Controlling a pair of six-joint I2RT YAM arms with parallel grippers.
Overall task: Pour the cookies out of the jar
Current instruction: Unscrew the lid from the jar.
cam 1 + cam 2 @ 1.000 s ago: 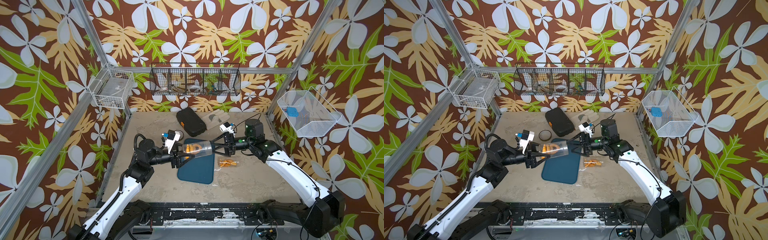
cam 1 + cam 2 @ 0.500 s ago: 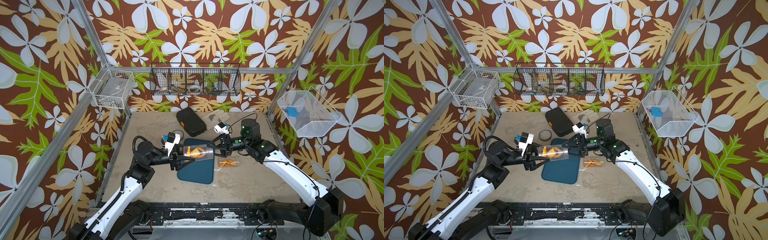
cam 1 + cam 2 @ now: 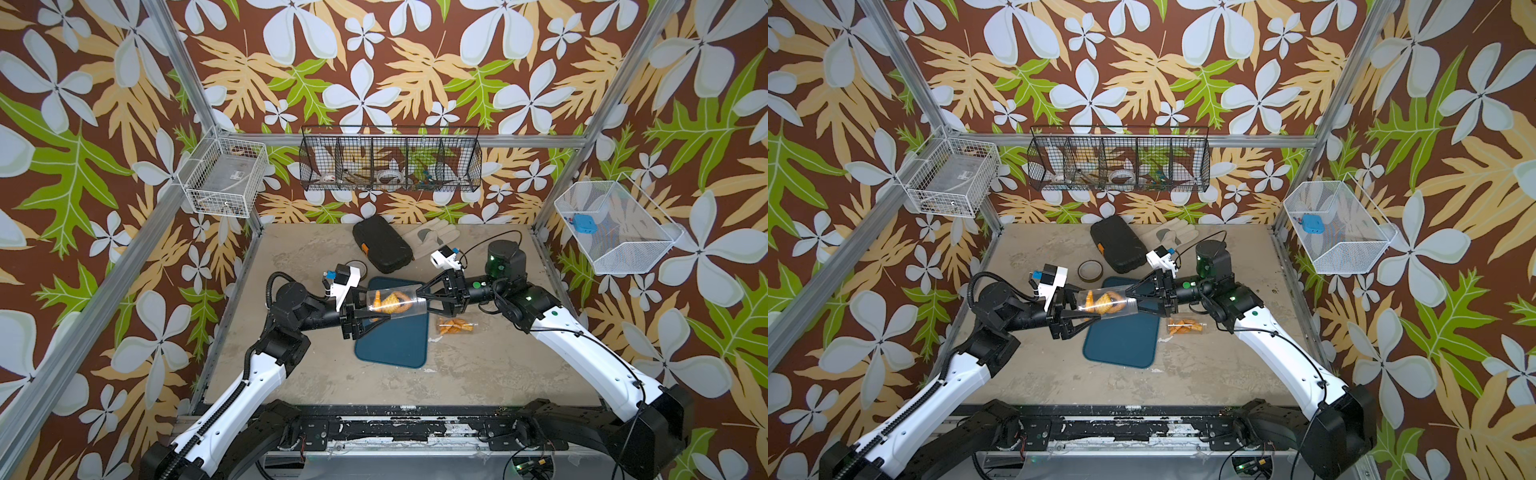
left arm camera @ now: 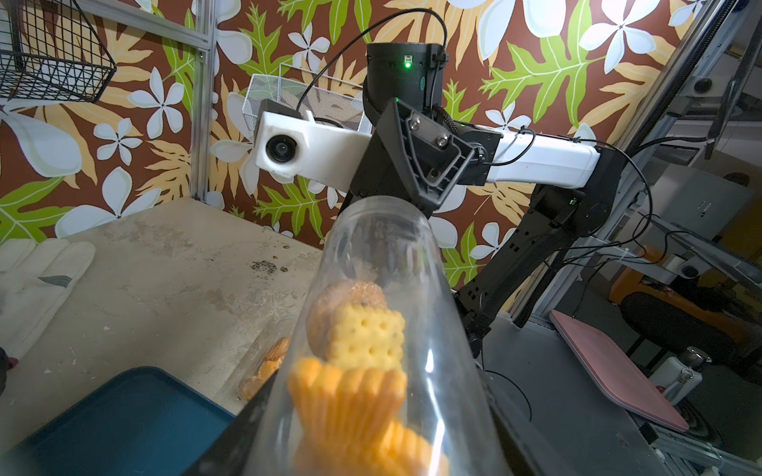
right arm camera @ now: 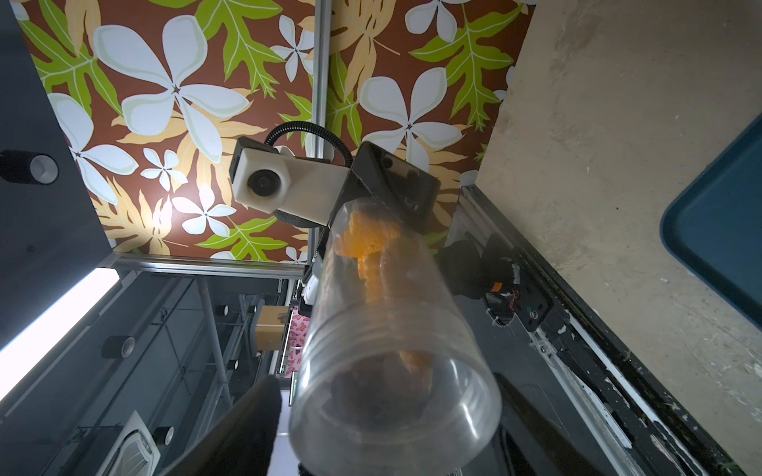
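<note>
holding: left pincer [image 3: 369, 311] is clamped on the closed end of the jar [image 3: 395, 300], which lies level in the air.
mouth end: right pincer [image 3: 420, 298] has its fingers either side of the jar's threaded mouth; i cannot tell whether they press it.
edges: blue tray [image 3: 395, 347] lies flat on the desk [image 3: 478, 374] beneath both pincers, with the jar above its rim.
open room: bare desk runs from the tray toward the arm bases; beyond the pincers sit a black case [image 3: 382, 243], a glove [image 3: 432, 237] and a round lid [image 3: 1090, 271].
containers: clear packet [image 3: 455, 326] of orange snacks lies under the right pincer's wrist, just beside the tray.
cookies [image 3: 388, 301]: inside the jar, bunched nearer the left pincer; orange ridged pieces, a pale holed square, a brown round one.
</note>
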